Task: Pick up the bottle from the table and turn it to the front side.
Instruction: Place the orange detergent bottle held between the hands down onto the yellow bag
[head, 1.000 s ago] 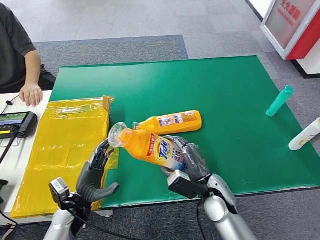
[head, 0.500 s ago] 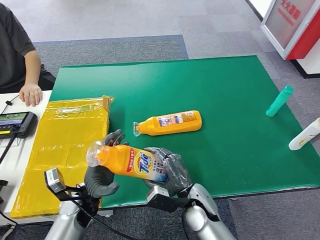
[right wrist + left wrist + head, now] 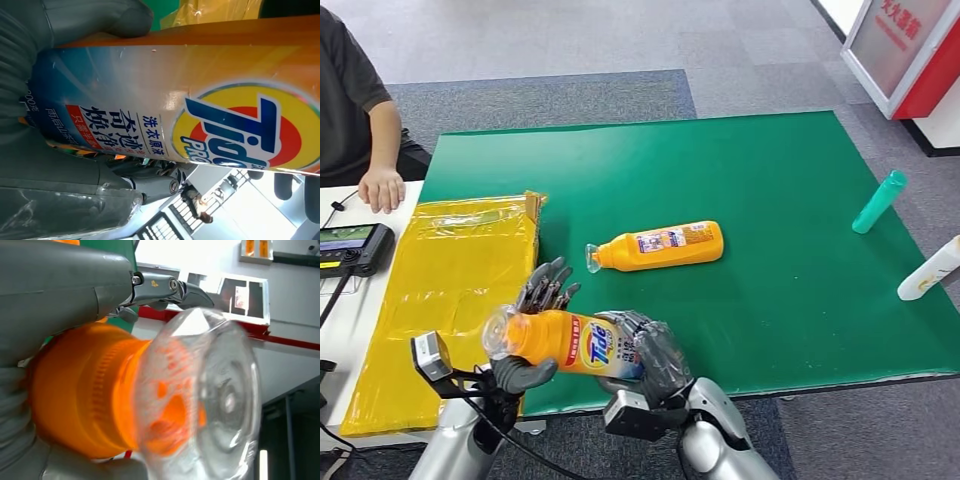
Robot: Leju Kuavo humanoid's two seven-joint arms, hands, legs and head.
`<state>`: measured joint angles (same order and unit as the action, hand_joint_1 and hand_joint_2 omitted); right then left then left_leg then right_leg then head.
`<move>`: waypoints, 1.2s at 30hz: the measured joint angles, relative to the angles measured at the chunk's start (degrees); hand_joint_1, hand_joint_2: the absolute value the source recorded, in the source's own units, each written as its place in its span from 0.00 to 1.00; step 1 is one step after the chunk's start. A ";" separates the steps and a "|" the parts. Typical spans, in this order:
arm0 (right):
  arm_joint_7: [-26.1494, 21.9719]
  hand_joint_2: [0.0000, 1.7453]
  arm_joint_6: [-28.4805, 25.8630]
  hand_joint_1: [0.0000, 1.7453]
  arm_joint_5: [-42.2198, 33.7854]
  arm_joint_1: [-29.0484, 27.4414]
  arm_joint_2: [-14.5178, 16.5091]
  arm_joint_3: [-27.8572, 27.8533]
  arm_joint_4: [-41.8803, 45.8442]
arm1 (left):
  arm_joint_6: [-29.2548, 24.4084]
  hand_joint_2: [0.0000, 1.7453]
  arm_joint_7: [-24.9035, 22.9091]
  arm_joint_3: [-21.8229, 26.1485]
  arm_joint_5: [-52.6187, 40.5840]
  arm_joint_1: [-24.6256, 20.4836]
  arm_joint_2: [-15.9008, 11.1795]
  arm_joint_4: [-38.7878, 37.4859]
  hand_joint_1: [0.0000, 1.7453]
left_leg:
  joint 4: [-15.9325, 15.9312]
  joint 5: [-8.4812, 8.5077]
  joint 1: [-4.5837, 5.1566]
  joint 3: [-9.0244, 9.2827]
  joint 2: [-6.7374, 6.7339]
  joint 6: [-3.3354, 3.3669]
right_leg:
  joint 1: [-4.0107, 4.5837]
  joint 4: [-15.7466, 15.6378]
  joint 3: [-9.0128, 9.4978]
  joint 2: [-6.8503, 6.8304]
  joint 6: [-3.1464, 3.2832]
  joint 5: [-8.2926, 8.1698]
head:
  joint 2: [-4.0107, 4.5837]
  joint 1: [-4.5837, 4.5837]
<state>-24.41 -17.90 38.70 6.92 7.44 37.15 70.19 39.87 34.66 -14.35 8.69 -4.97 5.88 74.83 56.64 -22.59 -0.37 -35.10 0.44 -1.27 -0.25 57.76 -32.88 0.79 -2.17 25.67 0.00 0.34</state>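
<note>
An orange Tide bottle (image 3: 573,342) hangs lying on its side over the near edge of the green mat (image 3: 773,180), its label facing up. My right hand (image 3: 652,355) grips its base end; the label (image 3: 211,110) is close in the right wrist view. The clear cap (image 3: 495,334) points left. My left hand (image 3: 530,345) is at the neck: thumb under it, fingers (image 3: 546,285) spread upright behind it, not closed round it. The left wrist view shows the cap (image 3: 211,395) and orange neck (image 3: 83,390) against that hand.
A second orange bottle (image 3: 656,246) lies mid-mat. A green bottle (image 3: 878,202) and a white one (image 3: 930,268) lie at the right edge. A yellow bag (image 3: 448,290) covers the left. A seated person's hand (image 3: 382,188) rests beside a black device (image 3: 350,245).
My right hand has carried the bottle left and toward me, bringing its neck into my left hand. The left hand turned its fingers up behind the neck.
</note>
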 joint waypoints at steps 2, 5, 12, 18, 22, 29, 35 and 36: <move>0.43 1.00 -0.15 1.00 -0.11 -0.04 -0.07 0.04 0.41 | -1.00 1.00 -0.01 -0.52 -1.51 -0.07 -0.20 -0.01 1.00 | 0.00 0.00 0.00 0.00 0.00 0.00 | 0.00 0.00 0.00 0.00 0.00 0.00 | 0.00 0.00; 1.19 1.00 -0.34 1.00 0.10 -0.42 -0.14 0.00 1.36 | -1.71 1.00 0.03 -1.41 -3.15 -0.37 -0.55 -0.01 1.00 | 0.00 0.00 0.00 0.00 0.00 0.00 | 0.00 0.00 0.02 0.00 0.00 0.00 | 0.00 0.00; 1.71 1.00 -0.02 1.00 0.49 -1.03 -0.35 -0.12 2.27 | -1.74 1.00 1.19 -4.03 -6.78 -1.97 -1.91 -0.07 1.00 | 0.00 0.00 0.00 -0.01 0.00 0.00 | 0.00 0.00 0.03 -0.01 0.00 0.00 | 0.00 0.00; 1.76 1.00 0.02 0.79 0.61 -1.05 -0.45 -0.32 2.29 | -2.37 1.00 1.75 -6.05 -8.05 -2.76 -2.94 -0.23 1.00 | 0.00 0.00 0.00 -0.01 0.00 0.00 | 0.01 0.00 0.03 -0.01 0.00 0.00 | 0.00 0.00; 1.76 1.00 -0.48 0.04 1.44 -1.15 -0.48 -0.22 2.86 | -3.52 1.00 1.98 -6.42 -8.16 -2.80 -3.10 -0.24 1.00 | 0.00 0.00 0.00 -0.02 0.00 0.00 | 0.01 0.00 0.02 0.00 0.00 0.00 | 0.00 -0.01; 2.77 1.00 -2.73 0.00 2.78 -1.61 -0.63 0.18 5.31 | -13.18 1.00 1.20 -7.06 -14.78 -1.85 -2.92 1.96 1.00 | 0.00 0.00 0.00 -0.02 0.00 0.00 | 0.00 0.00 0.01 0.00 0.00 0.00 | 0.00 0.00; 3.14 1.00 -4.63 0.00 3.28 -3.08 -0.93 -0.59 9.25 | -26.87 1.00 -2.16 -7.17 -25.81 -0.31 -3.26 8.00 1.00 | 0.00 0.00 0.00 -0.02 0.00 0.00 | 0.00 0.00 -0.02 0.00 0.01 0.01 | 0.00 -0.01; 3.21 1.00 -4.76 0.00 3.38 -3.46 -0.99 -0.91 9.83 | -28.76 1.00 -2.68 -7.17 -27.54 -0.15 -3.33 9.09 1.00 | 0.00 0.00 0.00 -0.02 0.00 0.00 | 0.00 0.00 -0.02 0.00 0.01 0.02 | 0.00 0.01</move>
<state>-21.20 -22.66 42.09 3.45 6.44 36.24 80.02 11.11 31.98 -21.53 -18.84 -5.12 2.56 83.92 56.64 -22.59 -0.37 -35.12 0.44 -1.27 -0.24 57.75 -32.90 0.78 -2.16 25.68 0.00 0.35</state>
